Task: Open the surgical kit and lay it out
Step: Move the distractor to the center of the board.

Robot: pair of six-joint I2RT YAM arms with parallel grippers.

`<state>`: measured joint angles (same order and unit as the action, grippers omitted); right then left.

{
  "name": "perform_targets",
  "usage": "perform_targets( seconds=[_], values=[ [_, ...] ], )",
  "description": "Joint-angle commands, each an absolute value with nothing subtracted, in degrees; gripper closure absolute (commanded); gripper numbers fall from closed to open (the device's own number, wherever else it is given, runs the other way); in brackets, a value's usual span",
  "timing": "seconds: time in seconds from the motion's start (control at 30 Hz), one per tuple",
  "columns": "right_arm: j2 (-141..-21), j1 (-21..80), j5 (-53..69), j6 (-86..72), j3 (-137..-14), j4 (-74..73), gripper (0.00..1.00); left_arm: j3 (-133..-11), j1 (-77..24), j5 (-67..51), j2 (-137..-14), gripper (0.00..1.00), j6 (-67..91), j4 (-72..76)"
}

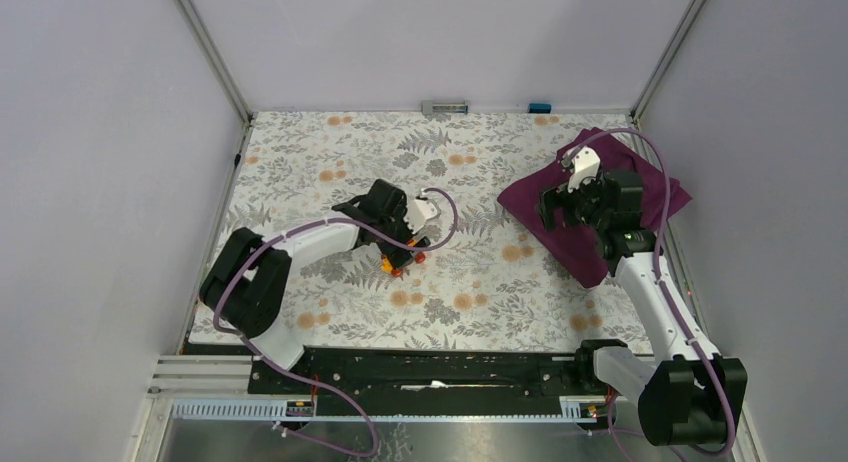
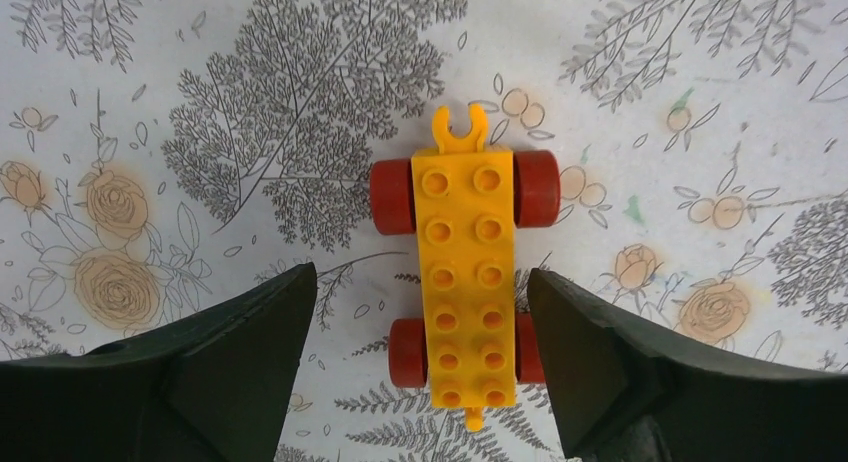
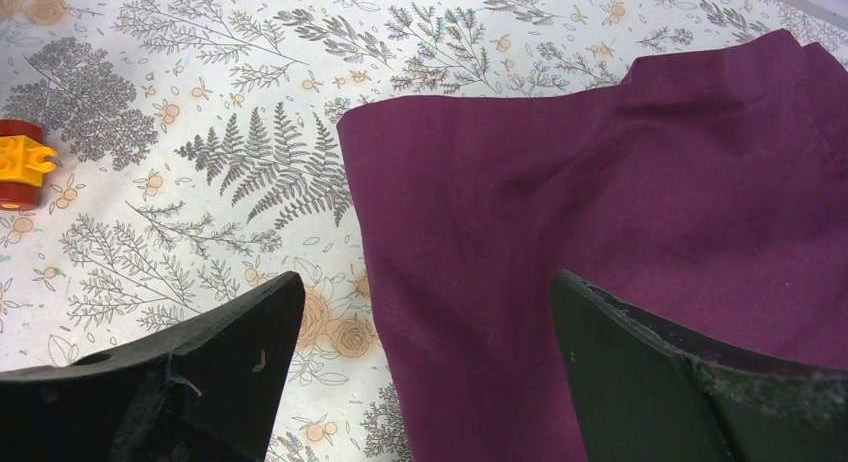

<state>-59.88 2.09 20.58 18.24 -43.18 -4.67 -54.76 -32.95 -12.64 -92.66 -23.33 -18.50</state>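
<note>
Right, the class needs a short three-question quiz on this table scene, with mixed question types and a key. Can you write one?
1. True or false: the left hand is over the wrap.
2. What lies between the left hand's open jaws? A) the car B) tweezers C) a packet
3. Fill in: the right hand, jaws open, hangs over the near edge of the purple ___.
Key: 1 false; 2 A; 3 wrap.
</note>
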Motion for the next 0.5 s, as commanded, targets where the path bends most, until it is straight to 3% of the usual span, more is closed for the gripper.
perform_targets(
  seconds=[0.0,0.2,0.47],
  values=[
    [-60.34,2.14,20.21,19.61,-43.20,-4.00,0.01,-58.03,-33.12,-10.49,-93.89,0.15,-27.66,-23.11],
    [-61.23,2.14,19.58,20.08,-43.18,-4.17,0.01,-61.90,-33.00,-7.40,-98.59,0.33,-34.36,-28.09],
    [-62.26,2.16,18.06,20.86,-43.03,-4.11,0.01,-78.41,-26.07,-8.09,-110.42,0.68,-45.85,-38.77]
  ],
)
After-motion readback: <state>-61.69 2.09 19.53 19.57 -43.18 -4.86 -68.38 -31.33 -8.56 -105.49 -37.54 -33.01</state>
